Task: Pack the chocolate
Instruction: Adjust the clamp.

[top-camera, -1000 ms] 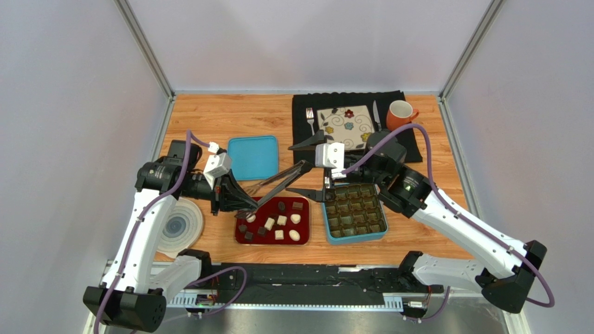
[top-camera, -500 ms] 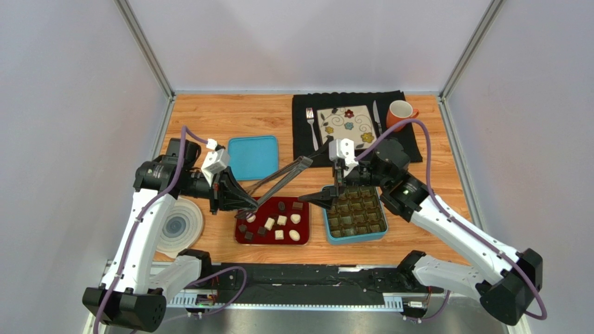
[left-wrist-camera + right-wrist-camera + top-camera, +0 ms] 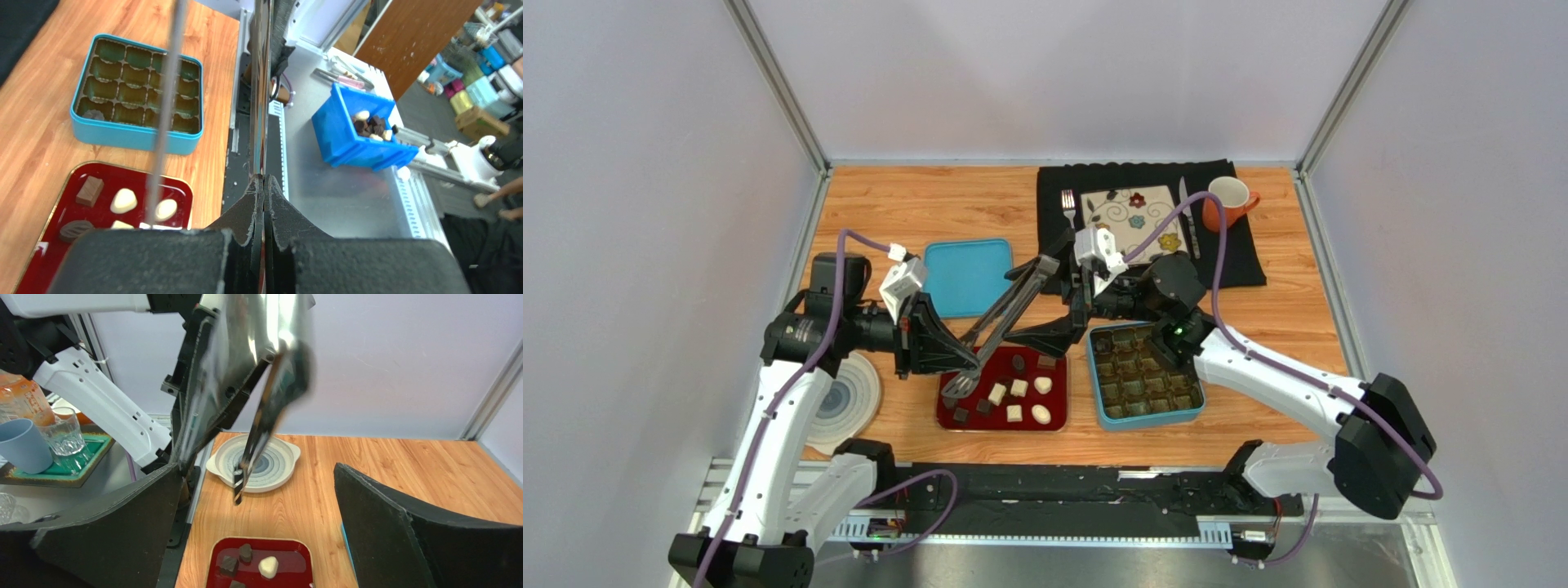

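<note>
Above red tray: tongs slant across; left tool and right tool crowd its far edge.
Tray flanks: teal box right, ribbed dish left.
Open worktop: far-left corner.

red tray, teal box, brown and cream chocolate

You have the chocolate on the tray, compartmented box just right, round dish left. The lid lies behind the tray; plate and mug sit on the mat, back right.

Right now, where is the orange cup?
In the top view, the orange cup sits far back on the right, on the black mat, beside the knife and the flowered plate.
</note>
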You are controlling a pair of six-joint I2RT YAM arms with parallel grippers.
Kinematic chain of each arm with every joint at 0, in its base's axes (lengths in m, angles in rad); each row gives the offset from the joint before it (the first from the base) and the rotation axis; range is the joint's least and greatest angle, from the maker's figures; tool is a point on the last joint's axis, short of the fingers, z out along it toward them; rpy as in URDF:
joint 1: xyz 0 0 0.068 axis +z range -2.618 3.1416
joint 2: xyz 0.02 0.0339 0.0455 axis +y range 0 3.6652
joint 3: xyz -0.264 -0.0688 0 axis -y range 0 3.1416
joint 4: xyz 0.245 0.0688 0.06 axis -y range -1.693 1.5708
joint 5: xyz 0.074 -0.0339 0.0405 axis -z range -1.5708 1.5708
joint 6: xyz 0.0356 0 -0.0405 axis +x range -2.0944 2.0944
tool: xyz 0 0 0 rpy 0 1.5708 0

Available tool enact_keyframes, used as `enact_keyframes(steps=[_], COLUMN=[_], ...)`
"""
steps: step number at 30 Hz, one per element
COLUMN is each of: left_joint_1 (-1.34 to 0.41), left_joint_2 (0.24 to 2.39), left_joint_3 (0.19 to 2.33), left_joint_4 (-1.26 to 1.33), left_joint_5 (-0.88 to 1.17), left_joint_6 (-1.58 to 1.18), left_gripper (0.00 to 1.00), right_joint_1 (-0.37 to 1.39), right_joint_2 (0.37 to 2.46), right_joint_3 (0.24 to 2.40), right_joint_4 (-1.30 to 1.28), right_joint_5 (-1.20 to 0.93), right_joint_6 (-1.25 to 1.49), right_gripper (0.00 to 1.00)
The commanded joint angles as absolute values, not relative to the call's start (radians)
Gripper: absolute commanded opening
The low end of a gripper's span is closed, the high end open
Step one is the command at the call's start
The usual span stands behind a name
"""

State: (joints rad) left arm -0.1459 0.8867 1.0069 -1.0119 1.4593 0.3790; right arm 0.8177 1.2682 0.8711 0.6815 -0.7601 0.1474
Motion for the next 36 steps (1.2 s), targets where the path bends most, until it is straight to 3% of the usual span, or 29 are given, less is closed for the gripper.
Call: enact_keyframes(steps=[1,14,21,29,36], left_joint_1=[-0.147,-0.147,-0.147,-0.147,-0.147], left_joint_2=[0.839,0.811,0.788,0.778,0.773], left_joint_3=[0.939,0.793,0.787,0.764,0.756], left_joint_4=[-0.691,-0.131,-0.052,0.026,0.057], left_joint_5=[1.632,1.692,1.723,1.735,1.740], left_joint_6=[0.082,-0.415,-0.498,-0.566,-0.592], left_gripper=[0.00,0.01,0.01,0.01,0.01], right_joint_1=[0.859,0.874,0.874,0.876,0.876], right_joint_2=[1.302,1.333,1.370,1.384,1.390], right_joint_3=[0.914,0.986,1.038,1.169,1.209], right_joint_4=[0.827,0.710,0.621,0.322,0.270], right_joint_5=[-0.719,-0.839,-0.868,-0.865,-0.865], right_joint_6=[0.204,0.216,0.203,0.100,0.126], right_gripper=[1.00,0.91,0.80,0.71,0.63])
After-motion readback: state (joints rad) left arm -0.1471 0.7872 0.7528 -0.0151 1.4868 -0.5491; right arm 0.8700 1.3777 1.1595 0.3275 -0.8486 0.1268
